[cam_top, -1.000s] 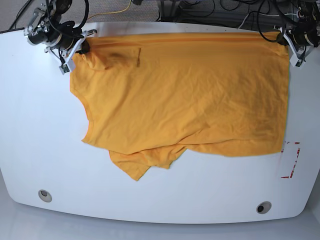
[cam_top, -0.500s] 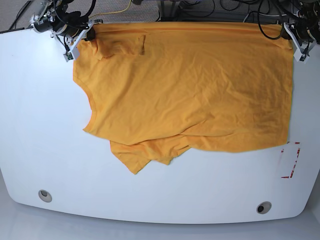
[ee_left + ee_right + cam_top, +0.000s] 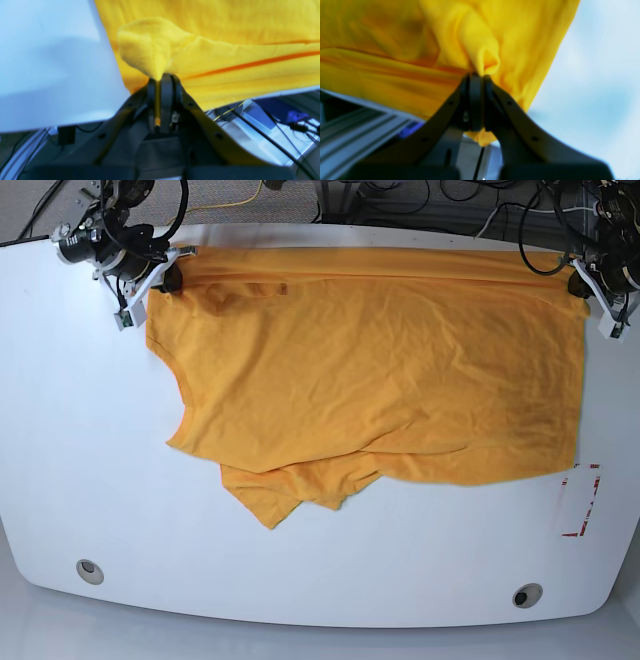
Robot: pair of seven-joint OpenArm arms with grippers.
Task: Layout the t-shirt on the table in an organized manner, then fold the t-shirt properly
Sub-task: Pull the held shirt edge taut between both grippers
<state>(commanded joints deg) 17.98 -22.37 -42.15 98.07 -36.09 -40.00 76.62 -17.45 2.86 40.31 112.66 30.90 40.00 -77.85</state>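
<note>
Across the desk (image 3: 300, 580) lies the t-shirt (image 3: 380, 360), its near edge uneven; at the far edge my 2 claws, left claw (image 3: 580, 280) and right claw (image 3: 172, 280), each pinch a gathered corner, probably to keep that side taut; cables (image 3: 460, 192) beyond could snag

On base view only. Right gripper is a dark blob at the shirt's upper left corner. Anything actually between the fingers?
Observer: Yes. The right wrist view shows the right gripper closed on a bunched pleat of the t-shirt, with a bit of cloth poking out below the fingers.
Operator: And the left one?
Observer: Also gripping. In the left wrist view, a narrow strip of cloth runs down between the fingertips of the left gripper, and a puffed fold stands just beyond them.
</note>
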